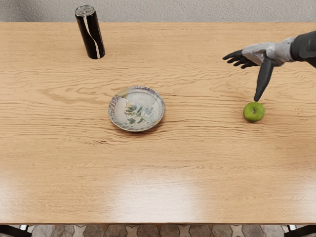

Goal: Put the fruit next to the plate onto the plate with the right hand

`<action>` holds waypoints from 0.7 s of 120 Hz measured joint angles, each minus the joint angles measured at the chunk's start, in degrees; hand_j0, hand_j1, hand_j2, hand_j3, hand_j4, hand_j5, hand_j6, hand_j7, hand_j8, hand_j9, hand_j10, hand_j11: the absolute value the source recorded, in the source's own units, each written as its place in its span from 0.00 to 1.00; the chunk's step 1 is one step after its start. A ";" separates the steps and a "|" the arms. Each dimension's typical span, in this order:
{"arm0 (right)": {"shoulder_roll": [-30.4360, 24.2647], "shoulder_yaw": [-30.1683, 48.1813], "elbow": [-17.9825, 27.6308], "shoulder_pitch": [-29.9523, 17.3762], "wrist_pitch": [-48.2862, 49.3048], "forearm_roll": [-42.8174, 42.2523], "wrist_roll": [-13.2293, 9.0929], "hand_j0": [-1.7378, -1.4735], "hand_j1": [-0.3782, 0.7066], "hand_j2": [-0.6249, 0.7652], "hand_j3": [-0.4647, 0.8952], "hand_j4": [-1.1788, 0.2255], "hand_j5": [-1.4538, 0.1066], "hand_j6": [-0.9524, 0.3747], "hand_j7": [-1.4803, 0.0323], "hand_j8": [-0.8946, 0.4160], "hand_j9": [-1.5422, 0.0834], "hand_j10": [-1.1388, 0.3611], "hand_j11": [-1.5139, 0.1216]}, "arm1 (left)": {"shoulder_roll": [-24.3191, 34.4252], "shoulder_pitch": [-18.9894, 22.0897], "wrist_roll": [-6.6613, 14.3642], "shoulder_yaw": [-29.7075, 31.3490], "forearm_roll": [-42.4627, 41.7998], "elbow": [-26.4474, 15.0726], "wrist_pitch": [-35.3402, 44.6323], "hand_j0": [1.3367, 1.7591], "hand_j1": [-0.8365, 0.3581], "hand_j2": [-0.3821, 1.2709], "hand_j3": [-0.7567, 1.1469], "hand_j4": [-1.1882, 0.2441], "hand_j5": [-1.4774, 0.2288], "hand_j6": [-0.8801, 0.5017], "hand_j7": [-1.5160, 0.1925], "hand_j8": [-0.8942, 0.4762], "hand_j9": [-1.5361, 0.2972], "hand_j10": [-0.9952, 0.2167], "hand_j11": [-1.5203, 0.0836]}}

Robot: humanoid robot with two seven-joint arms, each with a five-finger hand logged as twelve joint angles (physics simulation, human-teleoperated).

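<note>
Plate [137, 108] set mid table [197, 173], apple [254, 112] near right edge — right hand [259, 55] held open just behind it, nothing gripped, thumb aimed down, probably lined up for grab.

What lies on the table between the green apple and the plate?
Nothing; in the head view, only bare table runs from apple to plate.

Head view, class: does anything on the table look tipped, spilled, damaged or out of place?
Nothing stands out. The black can stands upright at the far left, the empty plate lies flat mid-table, and the green apple sits whole to its right, close to the open right hand.
</note>
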 joint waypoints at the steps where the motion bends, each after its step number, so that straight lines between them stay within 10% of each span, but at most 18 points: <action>1: -0.07 -0.04 0.08 0.01 0.00 -0.04 0.01 0.30 0.06 0.45 0.34 0.82 0.91 0.69 0.95 0.66 0.92 0.74 0.90 | 0.00 0.00 0.00 0.00 0.00 0.00 0.00 0.76 0.75 0.26 0.40 0.66 0.68 0.46 0.70 0.47 0.66 0.62 0.75; 20: -1.18 0.25 3.17 1.00 0.00 0.29 -3.53 0.30 0.06 0.45 0.34 0.82 0.91 0.69 0.95 0.66 0.92 0.74 0.90 | 0.00 0.00 0.00 0.00 0.00 0.00 0.00 0.76 0.75 0.26 0.40 0.66 0.68 0.46 0.70 0.47 0.66 0.62 0.75; 38: -6.71 9.18 14.43 1.13 0.01 2.74 -22.78 0.30 0.06 0.45 0.34 0.82 0.91 0.69 0.95 0.66 0.92 0.74 0.90 | 0.00 0.00 0.00 0.00 -0.01 0.00 0.00 0.76 0.75 0.26 0.40 0.66 0.68 0.46 0.70 0.47 0.66 0.62 0.75; 48: -9.73 13.08 23.69 0.66 0.01 1.43 -28.84 0.30 0.06 0.45 0.34 0.82 0.91 0.69 0.95 0.66 0.92 0.74 0.90 | 0.00 0.00 0.00 -0.01 0.00 0.00 0.00 0.76 0.75 0.26 0.40 0.66 0.68 0.46 0.70 0.47 0.66 0.62 0.75; 84: -9.53 15.98 33.83 -7.61 -9.59 -14.74 -33.51 0.30 0.06 0.45 0.34 0.81 0.90 0.69 0.95 0.65 0.92 0.74 0.90 | 0.00 0.00 0.00 0.01 0.02 0.00 0.00 0.76 0.75 0.26 0.40 0.66 0.68 0.46 0.70 0.47 0.66 0.62 0.75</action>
